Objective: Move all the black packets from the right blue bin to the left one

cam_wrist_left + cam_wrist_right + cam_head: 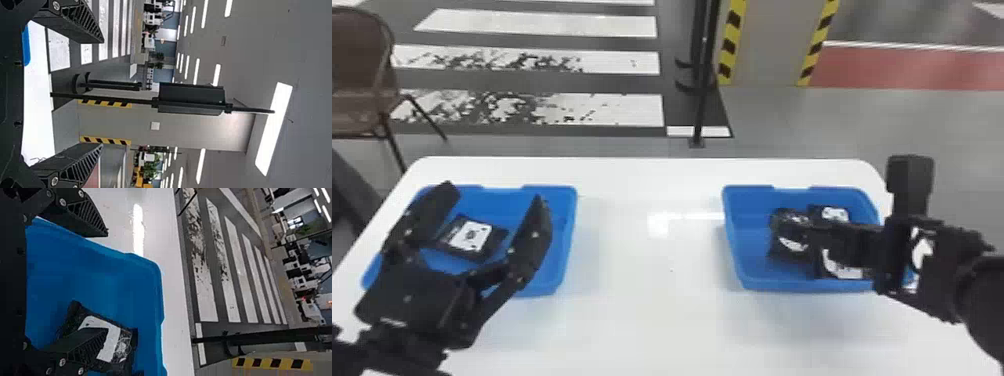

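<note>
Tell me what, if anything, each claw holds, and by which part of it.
Nothing is held: the left claw and the right claw both stand open, with fingers spread wide apart.

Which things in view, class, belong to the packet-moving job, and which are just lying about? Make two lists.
Part of the job:
right blue bin
left blue bin
black packets in the right bin
black packet in the left bin
right end effector
left end effector

Just standing about:
brown chair
black post
</note>
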`<state>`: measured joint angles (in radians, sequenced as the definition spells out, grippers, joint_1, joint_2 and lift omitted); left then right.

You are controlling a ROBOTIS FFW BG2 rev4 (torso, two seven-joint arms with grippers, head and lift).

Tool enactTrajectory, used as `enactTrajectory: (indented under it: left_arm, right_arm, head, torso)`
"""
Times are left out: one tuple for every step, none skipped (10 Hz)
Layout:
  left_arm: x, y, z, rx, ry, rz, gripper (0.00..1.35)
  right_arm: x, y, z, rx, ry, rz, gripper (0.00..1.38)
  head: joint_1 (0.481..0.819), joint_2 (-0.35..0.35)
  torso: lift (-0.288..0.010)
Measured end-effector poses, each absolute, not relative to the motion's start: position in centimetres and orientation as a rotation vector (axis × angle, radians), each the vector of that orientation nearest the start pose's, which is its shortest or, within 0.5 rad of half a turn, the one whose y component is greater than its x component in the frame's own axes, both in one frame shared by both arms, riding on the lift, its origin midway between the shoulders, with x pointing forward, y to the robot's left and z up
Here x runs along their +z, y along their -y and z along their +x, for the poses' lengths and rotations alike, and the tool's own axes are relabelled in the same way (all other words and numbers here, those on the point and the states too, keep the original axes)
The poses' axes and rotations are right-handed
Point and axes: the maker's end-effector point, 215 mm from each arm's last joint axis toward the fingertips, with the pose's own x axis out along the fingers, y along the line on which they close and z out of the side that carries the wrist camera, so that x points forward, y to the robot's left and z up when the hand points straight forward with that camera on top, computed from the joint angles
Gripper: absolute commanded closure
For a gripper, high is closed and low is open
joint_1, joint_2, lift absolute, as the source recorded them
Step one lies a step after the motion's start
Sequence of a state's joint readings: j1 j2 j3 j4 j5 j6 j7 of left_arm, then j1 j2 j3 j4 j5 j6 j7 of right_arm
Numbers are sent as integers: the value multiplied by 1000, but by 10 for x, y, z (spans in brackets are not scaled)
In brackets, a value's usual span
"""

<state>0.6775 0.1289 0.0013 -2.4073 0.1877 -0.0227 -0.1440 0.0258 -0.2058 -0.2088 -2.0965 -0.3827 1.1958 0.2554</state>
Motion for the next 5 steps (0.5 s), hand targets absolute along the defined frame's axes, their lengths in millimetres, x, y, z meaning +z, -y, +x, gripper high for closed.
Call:
enactTrajectory:
  left_arm:
    - [-204, -189, 392, -243, 179, -79, 98]
    - [-204, -189, 392, -244, 179, -78, 98]
    - [-205, -190, 392, -243, 178, -77, 98]
    - [-205, -191, 391, -239, 176, -76, 99]
    - [-206, -192, 391, -237, 175, -75, 99]
  right_arm:
    - [-370, 263, 509, 237, -669, 192, 182]
    - [-368, 275, 513, 201, -701, 188, 182]
    - [-368, 287, 518, 168, -734, 188, 182]
    - [-369, 297, 530, 148, -758, 198, 182]
    - [-373, 306, 545, 133, -780, 220, 182]
  head:
    - [695, -88]
    - [695, -103]
    - [695, -118]
    - [695, -128]
    - [695, -131]
  torso:
    - [-140]
    - [-140]
    - [-140]
    - [-140]
    - [-140]
